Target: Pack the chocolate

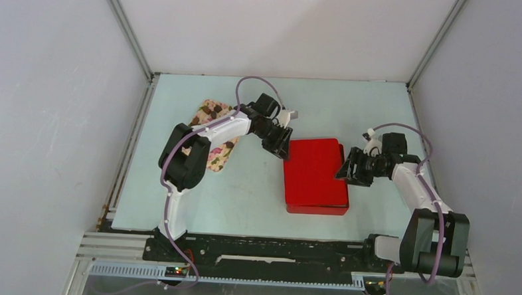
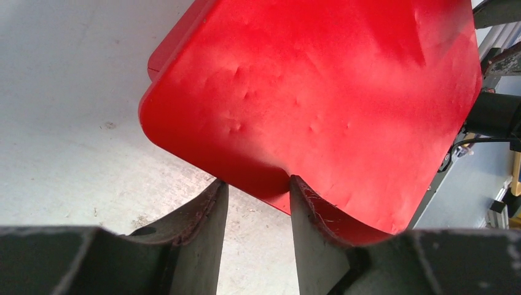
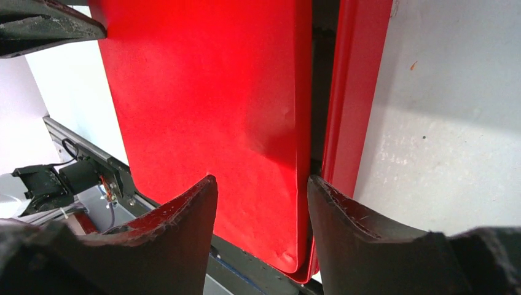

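— Where's the chocolate got to?

— None in sight: far left of the counter (image 1: 243, 200), those dark patches are just the print on the floral cloth (image 1: 217, 153), half hidden behind the left arm. Whether any sits inside the red box (image 1: 315, 176), I can't tell.

— And the pincers?

— Both are at the box, not the cloth. The left pincer (image 1: 280, 143) is at the box's far left corner, fingers (image 2: 206, 227) apart with the lid's edge dipping between them. The right pincer (image 1: 346, 171) is at the right edge, also apart, straddling the lid (image 3: 203, 92), which looks lifted a crack off its base.

— So who is nearer the cloth?

— The left one, I'd say. The cloth lies to its left, just behind its own forearm, and runs lengthwise from near to far. The right one is well apart, with the whole box between.
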Robot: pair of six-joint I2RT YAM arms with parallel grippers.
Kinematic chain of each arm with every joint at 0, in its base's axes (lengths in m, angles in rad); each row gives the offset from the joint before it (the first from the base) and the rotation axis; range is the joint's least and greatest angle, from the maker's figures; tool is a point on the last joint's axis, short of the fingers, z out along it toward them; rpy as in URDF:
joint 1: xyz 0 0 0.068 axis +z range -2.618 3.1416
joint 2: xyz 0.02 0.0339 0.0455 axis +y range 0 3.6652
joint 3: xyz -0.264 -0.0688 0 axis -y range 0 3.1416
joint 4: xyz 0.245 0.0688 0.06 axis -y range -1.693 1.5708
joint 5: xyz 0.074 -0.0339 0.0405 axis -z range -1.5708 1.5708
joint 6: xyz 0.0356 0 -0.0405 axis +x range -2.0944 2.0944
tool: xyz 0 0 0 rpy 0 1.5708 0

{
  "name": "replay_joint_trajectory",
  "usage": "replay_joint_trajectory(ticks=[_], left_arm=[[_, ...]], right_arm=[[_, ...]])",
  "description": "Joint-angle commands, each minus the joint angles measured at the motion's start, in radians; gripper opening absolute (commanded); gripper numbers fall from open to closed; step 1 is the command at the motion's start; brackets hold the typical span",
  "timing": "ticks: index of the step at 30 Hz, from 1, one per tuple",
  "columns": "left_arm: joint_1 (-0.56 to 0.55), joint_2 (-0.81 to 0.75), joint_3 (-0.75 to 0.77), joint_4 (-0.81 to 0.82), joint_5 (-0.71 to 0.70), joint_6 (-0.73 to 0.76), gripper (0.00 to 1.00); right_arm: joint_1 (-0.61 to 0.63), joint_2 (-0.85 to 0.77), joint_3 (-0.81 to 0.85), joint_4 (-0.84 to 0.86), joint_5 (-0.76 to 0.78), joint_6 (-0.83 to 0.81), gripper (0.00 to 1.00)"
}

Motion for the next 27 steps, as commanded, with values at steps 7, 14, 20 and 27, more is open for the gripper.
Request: replay_joint_trajectory(ticks=[7, 14, 20, 27], left_arm=[[-0.008, 0.022, 0.01, -0.068, -0.015, 0.056, 0.46], [-0.011, 0.02, 0.02, -0.071, 0.068, 0.061, 0.49], [-0.014, 0.021, 0.022, -0.083, 0.103, 0.078, 0.48], [-0.003, -0.016, 0.013, -0.184, 0.085, 0.146, 0.46]], right_arm=[[0.051, 0.048, 0.062, 0.041, 0.058, -0.063, 0.63], [0.082, 0.046, 0.062, 0.05, 0.037, -0.07, 0.65], [0.071, 0.059, 0.062, 0.043, 0.116, -0.047, 0.66], [0.075, 0.099, 0.083, 0.049, 0.085, 0.02, 0.66]])
